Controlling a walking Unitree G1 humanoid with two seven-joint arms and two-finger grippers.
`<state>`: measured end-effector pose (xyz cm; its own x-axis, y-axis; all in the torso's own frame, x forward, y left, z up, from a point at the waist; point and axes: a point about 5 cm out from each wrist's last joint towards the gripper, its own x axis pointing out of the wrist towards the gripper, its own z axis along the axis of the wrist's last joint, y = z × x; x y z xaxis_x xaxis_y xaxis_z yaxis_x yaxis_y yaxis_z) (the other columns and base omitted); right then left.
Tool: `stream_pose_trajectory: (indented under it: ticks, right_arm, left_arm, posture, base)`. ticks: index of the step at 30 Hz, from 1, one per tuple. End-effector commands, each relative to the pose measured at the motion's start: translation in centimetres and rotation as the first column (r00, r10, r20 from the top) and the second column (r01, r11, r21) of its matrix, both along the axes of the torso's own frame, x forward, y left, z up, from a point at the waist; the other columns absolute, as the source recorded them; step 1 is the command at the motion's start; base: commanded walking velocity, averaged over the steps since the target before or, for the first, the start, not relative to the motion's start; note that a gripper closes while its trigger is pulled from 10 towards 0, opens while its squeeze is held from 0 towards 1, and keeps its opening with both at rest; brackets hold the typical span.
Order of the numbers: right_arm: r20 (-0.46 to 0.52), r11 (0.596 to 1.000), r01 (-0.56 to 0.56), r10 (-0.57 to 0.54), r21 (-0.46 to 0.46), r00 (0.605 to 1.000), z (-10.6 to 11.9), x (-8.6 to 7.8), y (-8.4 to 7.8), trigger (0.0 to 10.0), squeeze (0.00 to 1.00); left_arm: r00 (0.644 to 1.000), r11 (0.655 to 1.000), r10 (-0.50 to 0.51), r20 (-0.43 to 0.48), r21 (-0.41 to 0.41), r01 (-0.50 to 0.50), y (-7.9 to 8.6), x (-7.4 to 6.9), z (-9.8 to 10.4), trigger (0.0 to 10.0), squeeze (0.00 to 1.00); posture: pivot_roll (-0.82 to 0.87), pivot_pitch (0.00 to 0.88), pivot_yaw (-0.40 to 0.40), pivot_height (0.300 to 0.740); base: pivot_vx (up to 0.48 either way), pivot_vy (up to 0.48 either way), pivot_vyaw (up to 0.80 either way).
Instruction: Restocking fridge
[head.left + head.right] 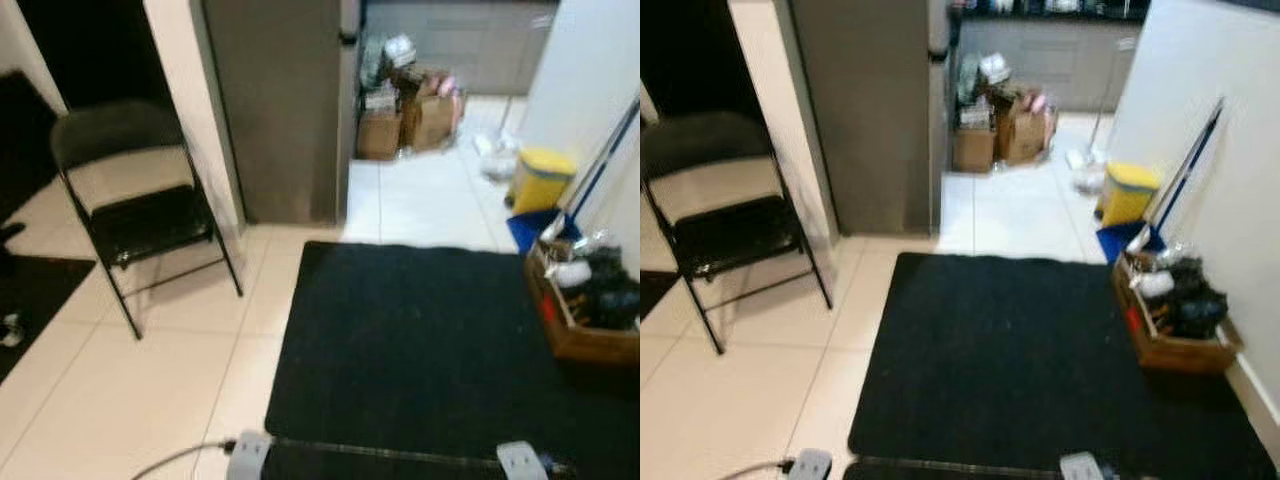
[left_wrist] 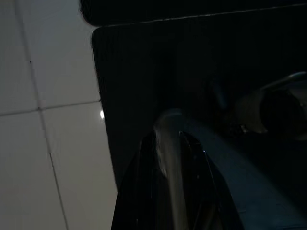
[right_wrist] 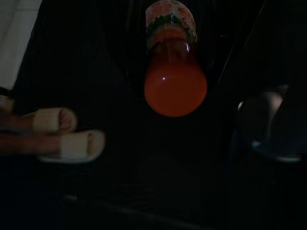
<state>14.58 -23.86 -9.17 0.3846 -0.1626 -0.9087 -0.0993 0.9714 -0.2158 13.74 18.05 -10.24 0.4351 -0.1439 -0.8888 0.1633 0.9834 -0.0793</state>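
Between right jaws, orange bottle [image 3: 175, 72]

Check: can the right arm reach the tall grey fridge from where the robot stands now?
Probably not. The tall grey fridge stands well ahead, beyond the black floor mat and a strip of white tiles. Nothing seems to block the path, so walking closer should fix it.

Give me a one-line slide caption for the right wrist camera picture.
An orange drink bottle hangs in the dark over a black mat, with a pair of pale sandals on feet nearby.
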Motion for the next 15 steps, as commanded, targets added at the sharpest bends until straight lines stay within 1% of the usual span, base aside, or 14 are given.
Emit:
stream_pose_trajectory:
  ticks: [1,11,15]
  right_arm:
    - [-0.036,1.000,-0.001,0.001,0.005,0.999,-0.41,-0.99,0.19,10.0,0.00]
    - [-0.038,1.000,0.002,-0.002,0.008,0.999,-0.50,-1.25,0.20,10.0,0.00]
    - [-0.030,1.000,0.005,-0.005,0.008,1.000,-0.47,-1.18,0.18,10.0,0.00]
  left_arm:
    - [1.000,1.000,-0.010,-0.010,0.005,0.010,0.03,-0.04,-0.03,10.0,0.00]
    - [1.000,1.000,-0.013,-0.012,0.010,0.014,0.31,-0.08,-0.01,10.0,0.00]
    - [1.000,1.000,-0.016,-0.013,0.013,0.016,0.43,-0.11,0.00,10.0,0.00]
  posture:
    - [-0.01,0.000,-0.018,0.740]
    - [-0.01,0.000,-0.018,0.740]
    - [-0.01,0.000,-0.018,0.740]
  base:
    - [0.292,0.000,-0.79]
    - [0.295,0.000,-0.79]
    - [0.295,0.000,0.00]
